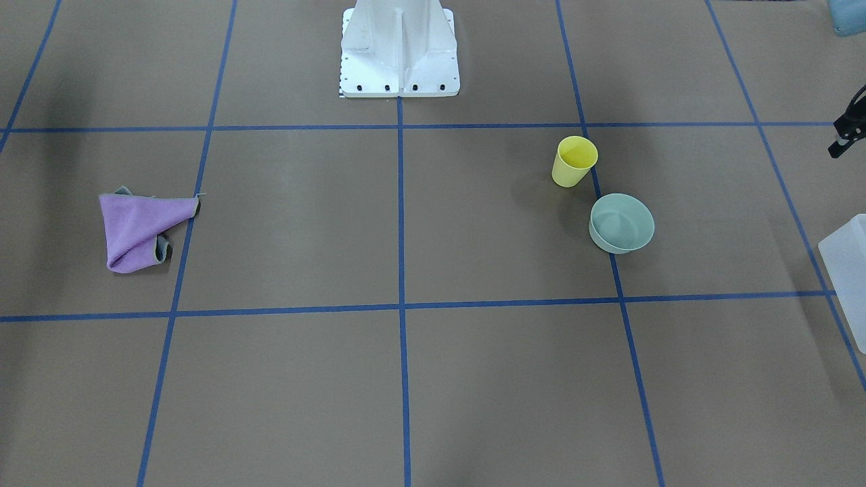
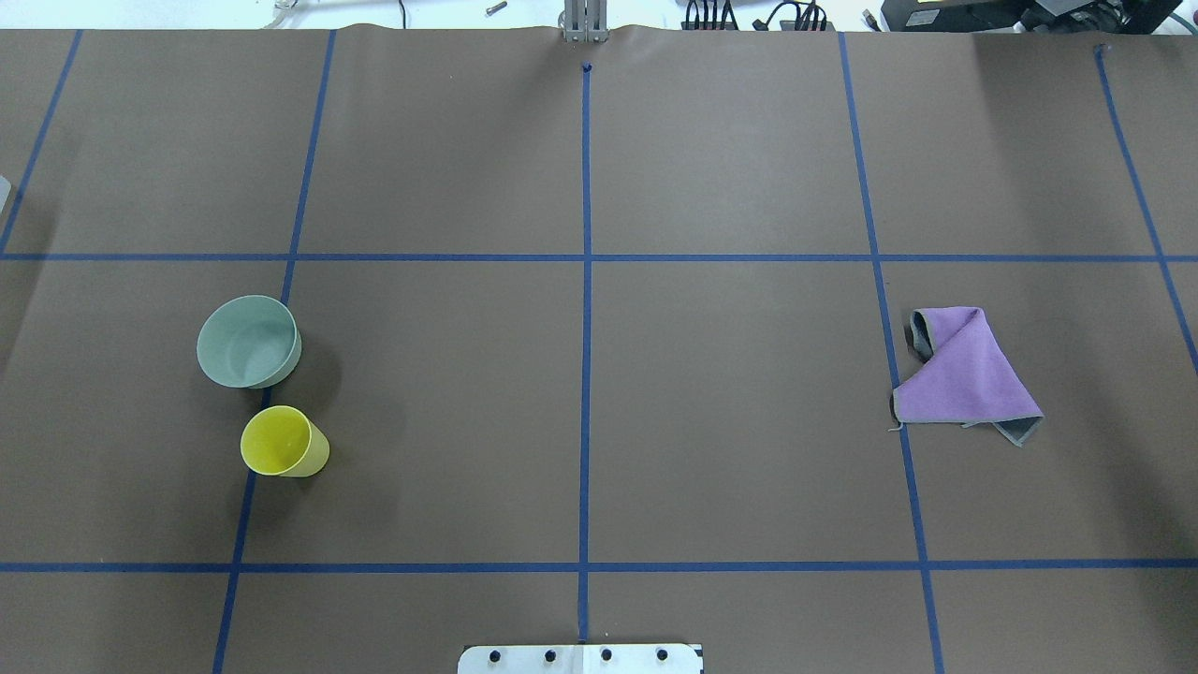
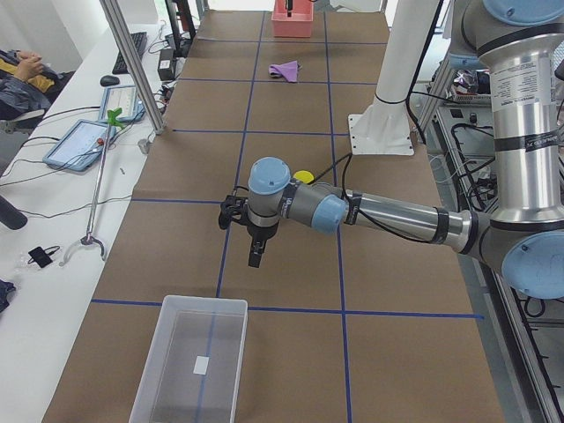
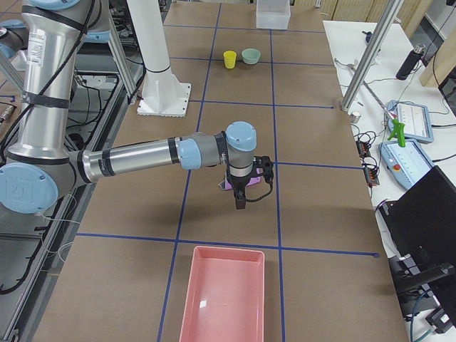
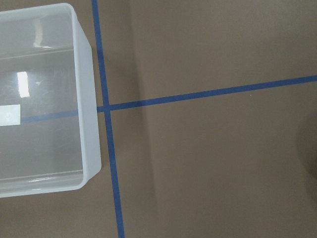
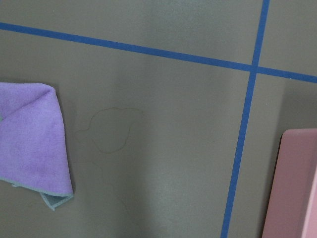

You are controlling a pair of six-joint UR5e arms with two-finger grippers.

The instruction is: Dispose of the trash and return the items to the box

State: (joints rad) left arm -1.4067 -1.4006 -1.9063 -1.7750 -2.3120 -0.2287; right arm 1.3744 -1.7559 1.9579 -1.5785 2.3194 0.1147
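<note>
front-facing view: the yellow cup [image 1: 574, 161] stands upright, mouth up, on the brown table [image 1: 298, 223], right by a blue tape line [image 1: 400, 203] on my left side; the pale green bowl [image 1: 622, 222] is just beside it, on the side away from my white base [image 1: 399, 51]; a corner of the translucent box [image 1: 847, 270] pokes in at the frame edge, well apart from the cup; the purple cloth [image 1: 141, 228] lies way over on my right side
overhead view: cup and bowl sit close with a thin strip of table between them, not touching; the cloth is folded into a rough triangle across a tape line
left side view: my left gripper [image 3: 255, 262] hangs pointing down over the table, between the cup and the box; honestly can't tell from here if its fingers are spread or pressed together; the box sits open side up at the near end
right side view: my right gripper [image 4: 241, 205] hangs pointing down over the table between the cloth and the tray, a bit of purple peeking out behind it; same deal, can't tell if the fingers are apart or together; the pink tray [image 4: 224, 296] is at the near end, and cup, bowl and box are all at the far end
left wrist view: a rounded corner of the box fills the left side, with tape showing through its floor and a small white label [image 5: 10, 114]
right wrist view: cloth at the left edge, tray corner at lower right, a tape crossing between them
</note>
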